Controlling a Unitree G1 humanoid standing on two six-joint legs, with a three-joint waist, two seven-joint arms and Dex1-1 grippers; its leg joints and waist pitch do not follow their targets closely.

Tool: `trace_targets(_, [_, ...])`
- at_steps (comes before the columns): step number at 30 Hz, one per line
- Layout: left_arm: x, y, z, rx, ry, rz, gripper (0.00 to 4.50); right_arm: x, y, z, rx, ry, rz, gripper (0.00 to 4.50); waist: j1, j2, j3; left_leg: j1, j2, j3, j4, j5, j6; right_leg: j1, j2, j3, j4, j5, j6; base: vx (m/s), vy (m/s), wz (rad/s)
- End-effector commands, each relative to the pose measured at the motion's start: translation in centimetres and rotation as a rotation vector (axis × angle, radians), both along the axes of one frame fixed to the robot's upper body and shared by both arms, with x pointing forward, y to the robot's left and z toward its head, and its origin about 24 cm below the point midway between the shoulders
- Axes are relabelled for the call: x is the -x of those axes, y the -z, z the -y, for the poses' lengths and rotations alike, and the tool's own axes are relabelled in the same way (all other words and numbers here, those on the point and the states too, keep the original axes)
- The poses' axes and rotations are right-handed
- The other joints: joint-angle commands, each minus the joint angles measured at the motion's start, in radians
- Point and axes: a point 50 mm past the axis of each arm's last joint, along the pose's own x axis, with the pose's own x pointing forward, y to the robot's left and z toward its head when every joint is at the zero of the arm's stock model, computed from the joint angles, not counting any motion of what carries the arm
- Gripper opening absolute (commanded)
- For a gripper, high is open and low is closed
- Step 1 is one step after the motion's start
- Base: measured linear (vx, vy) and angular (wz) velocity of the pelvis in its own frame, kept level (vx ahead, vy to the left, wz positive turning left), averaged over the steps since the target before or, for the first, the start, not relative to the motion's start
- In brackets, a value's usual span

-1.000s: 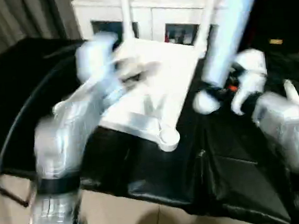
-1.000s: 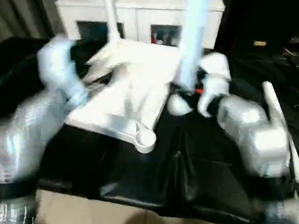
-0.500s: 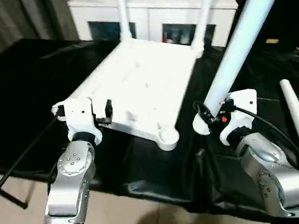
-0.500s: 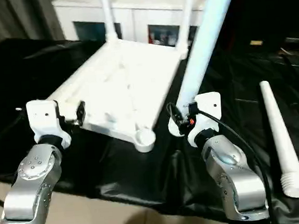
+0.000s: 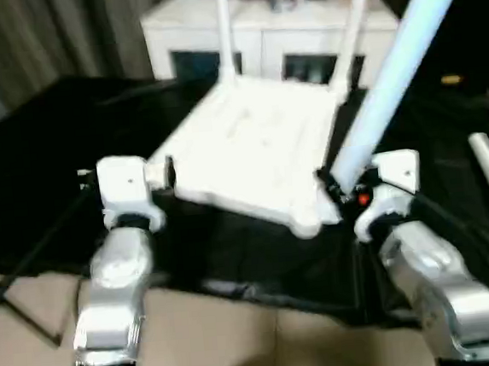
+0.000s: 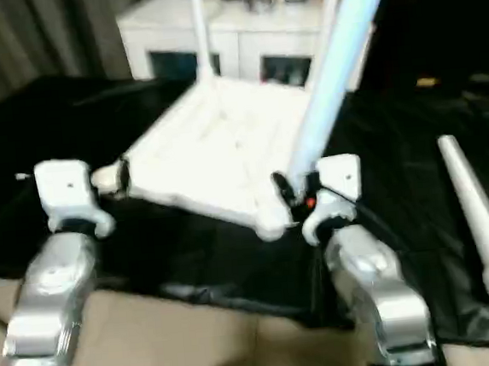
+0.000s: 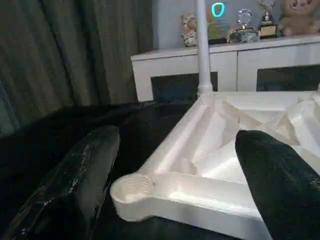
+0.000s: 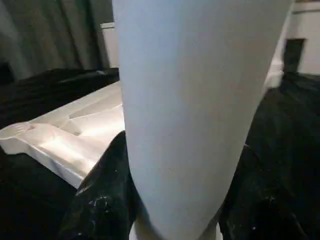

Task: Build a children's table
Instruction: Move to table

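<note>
In the head view, the tabletop (image 5: 255, 161) lay upside down on the black-draped worktop (image 5: 46, 166), ribbed underside up, with two legs (image 5: 224, 31) already standing upright in its far corner sockets, in front of a white cabinet (image 5: 258, 40). The left pincer (image 5: 165, 171) hovered just beside the tabletop's near-left corner, its fingers spread wide and holding nothing. The right pincer (image 5: 341, 190) was clamped on the thick lower end of a third leg (image 5: 397, 63), which rose tilted up and away, with its base close to the near-right corner socket (image 5: 310, 222). A fourth leg (image 6: 478, 214) lay flat on the worktop, well apart to the right. The floor (image 5: 241, 337) showed below the worktop's near edge. In the left wrist view, the two black fingers (image 7: 75, 180) stood wide apart, the empty near-left socket (image 7: 131, 187) between them and the ribbed underside running back to one upright leg (image 7: 202, 45) at the far corner; curtains (image 7: 65, 55) hung behind, and small ornaments (image 7: 240, 20) stood on the cabinet top. In the right wrist view, the held leg (image 8: 195, 100) was gripped between the black fingers (image 8: 100, 195) on either side of it, with the tabletop's edge (image 8: 65, 140) lying beyond it on the dark cloth.
</note>
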Motion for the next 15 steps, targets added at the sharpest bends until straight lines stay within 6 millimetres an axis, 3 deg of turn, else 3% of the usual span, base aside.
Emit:
trace_targets(1, [-0.22,-0.32,-0.13,-0.036,-0.003,0.013,4.2,-0.12,-0.16,-0.18,0.002,0.004,0.005,1.86,-0.03,-0.037,-0.024,0.062,0.074,0.022,-0.129,-0.206,-0.099,-0.053,0.109,0.021,-0.134,-0.364,-0.1,-0.16,0.109,-0.14])
trace_targets(2, [-0.25,-0.23,-0.02,-0.038,0.0,0.005,4.2,-0.12,-0.08,-0.06,0.0,0.016,-0.001,1.86,-0.041,0.015,-0.037,0.091,0.158,0.007,-0.178,-0.31,-0.146,-0.068,0.091,-0.011,-0.083,-0.281,-0.089,-0.221,0.172,-0.39])
trace_targets(3, [-0.26,-0.12,0.17,-0.029,0.0,-0.005,4.2,-0.14,-0.06,0.08,-0.001,0.026,-0.004,1.86,-0.039,0.054,-0.04,0.039,0.255,-0.001,-0.242,-0.314,-0.156,-0.048,0.045,-0.052,-0.006,-0.15,-0.069,-0.164,0.105,-0.27])
trace_targets(4, [-0.26,-0.14,0.17,-0.025,-0.003,-0.004,4.2,-0.15,-0.05,0.11,0.003,0.028,-0.005,1.86,-0.031,0.065,-0.046,0.017,0.288,0.007,-0.26,-0.277,-0.164,-0.038,0.031,-0.078,0.032,-0.086,-0.059,-0.117,0.106,-0.51])
trace_targets(5, [-0.22,-0.24,0.16,-0.004,-0.019,0.006,4.2,-0.2,0.0,0.25,0.025,0.036,-0.012,1.86,-0.031,0.075,-0.041,-0.004,0.257,-0.037,-0.264,-0.282,-0.064,0.002,0.008,-0.114,0.034,-0.023,-0.08,-0.087,0.058,-0.19])
trace_targets(6, [-0.26,-0.28,0.04,-0.003,-0.027,0.007,4.2,-0.24,0.03,0.25,0.023,0.034,-0.015,1.86,-0.042,0.055,-0.046,0.029,0.261,-0.026,-0.247,-0.283,-0.007,-0.013,-0.011,-0.118,0.007,0.005,-0.133,-0.087,0.058,-0.19])
trace_targets(7, [-0.29,-0.3,-0.14,-0.007,-0.036,0.005,4.2,-0.27,0.09,0.23,0.022,0.032,-0.018,1.86,-0.047,0.052,-0.049,0.024,0.252,-0.023,-0.249,-0.312,0.02,0.012,-0.02,-0.117,-0.005,-0.003,-0.136,-0.056,-0.004,-0.02])
trace_targets(8, [-0.32,-0.31,-0.25,-0.012,-0.04,0.002,4.2,-0.29,0.11,0.2,0.019,0.03,-0.02,1.86,-0.051,0.029,-0.06,0.037,0.215,-0.02,-0.224,-0.277,0.066,0.024,-0.044,-0.096,-0.053,0.01,-0.157,-0.05,-0.063,-0.14])
trace_targets(9, [-0.34,-0.39,-0.42,-0.007,-0.052,0.007,4.2,-0.32,0.18,0.19,0.025,0.033,-0.025,1.86,-0.052,0.006,-0.065,0.021,0.172,0.002,-0.188,-0.244,0.085,0.04,-0.056,-0.078,-0.086,0.034,-0.179,-0.05,-0.063,-0.14])
trace_targets(10, [-0.34,-0.3,-0.42,0.019,-0.022,-0.009,4.2,-0.36,0.18,0.07,0.028,0.025,-0.024,1.86,-0.04,-0.023,-0.067,-0.066,0.079,0.053,-0.133,-0.152,0.045,0.101,-0.098,-0.058,-0.142,-0.056,-0.193,-0.114,-0.066,-0.17])
trace_targets(11, [-0.33,-0.24,-0.39,0.038,0.002,-0.021,4.2,-0.38,0.17,0.0,0.029,0.018,-0.023,1.86,-0.002,-0.035,-0.065,-0.05,0.081,0.052,-0.117,-0.054,0.029,0.081,-0.132,-0.034,-0.167,-0.274,-0.106,-0.116,-0.068,-0.16])
trace_targets(12, [-0.22,-0.08,-0.53,0.078,0.016,-0.032,4.2,-0.42,0.04,-0.26,0.033,-0.001,-0.017,1.86,-0.001,-0.03,-0.058,-0.058,0.091,0.044,-0.132,-0.003,0.028,0.079,-0.121,-0.034,-0.165,-0.385,-0.073,-0.116,-0.068,-0.16])
trace_targets(13, [-0.19,-0.06,-0.57,0.083,0.015,-0.032,4.2,-0.42,0.02,-0.31,0.032,-0.004,-0.017,1.86,-0.003,-0.026,-0.056,-0.061,0.096,0.043,-0.14,0.003,0.021,0.076,-0.108,-0.041,-0.164,-0.402,-0.068,-0.051,-0.07,-0.13])
trace_targets(14, [-0.13,0.0,-0.64,0.095,0.012,-0.032,4.2,-0.44,-0.05,-0.4,0.033,-0.012,-0.014,1.86,-0.007,-0.021,-0.054,-0.062,0.102,0.042,-0.155,-0.02,0.001,0.072,-0.084,-0.055,-0.16,-0.393,-0.065,0.0,0.0,0.0])
trace_targets(15, [-0.04,0.05,-0.69,0.103,0.012,-0.03,4.2,-0.48,-0.14,-0.48,0.037,-0.019,-0.009,1.86,-0.008,-0.022,-0.053,-0.056,0.106,0.041,-0.16,-0.049,-0.006,0.066,-0.075,-0.058,-0.16,-0.386,-0.067,0.0,0.0,0.0])
